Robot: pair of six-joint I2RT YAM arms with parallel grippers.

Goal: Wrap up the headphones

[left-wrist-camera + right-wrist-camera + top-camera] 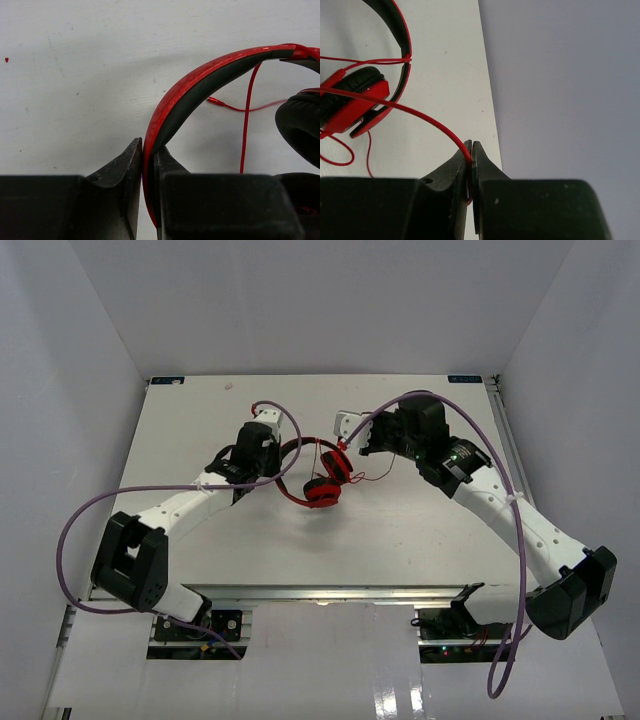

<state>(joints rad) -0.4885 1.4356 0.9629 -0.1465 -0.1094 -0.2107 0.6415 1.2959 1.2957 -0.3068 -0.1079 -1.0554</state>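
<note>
Where the headphones [322, 483] are found: held up above the white table [400, 540], near its middle and a little toward the table's far edge.
ear cups [322, 492]: two red-and-black cups are seen from above, close together above the middle of the table.
headband [200, 80]: raised as a red-and-black arc that reaches from the cups toward the left side of the table.
left gripper [148, 150]: closed on the headband. The band is clamped between both fingers, which are set slightly apart by the thickness of the band.
right gripper [471, 149]: closed tight, over the table just right of its middle. The thin red cord [420, 112] is pinched at the fingertips, and nothing else is held.
cord path: from the right gripper it is drawn in a curve across one ear cup. One strand is seen around the headband, and loose loops are lying on the table beside the cups.
purple cables [70, 530]: looped from both arms, outside the left and right sides of the table.
</note>
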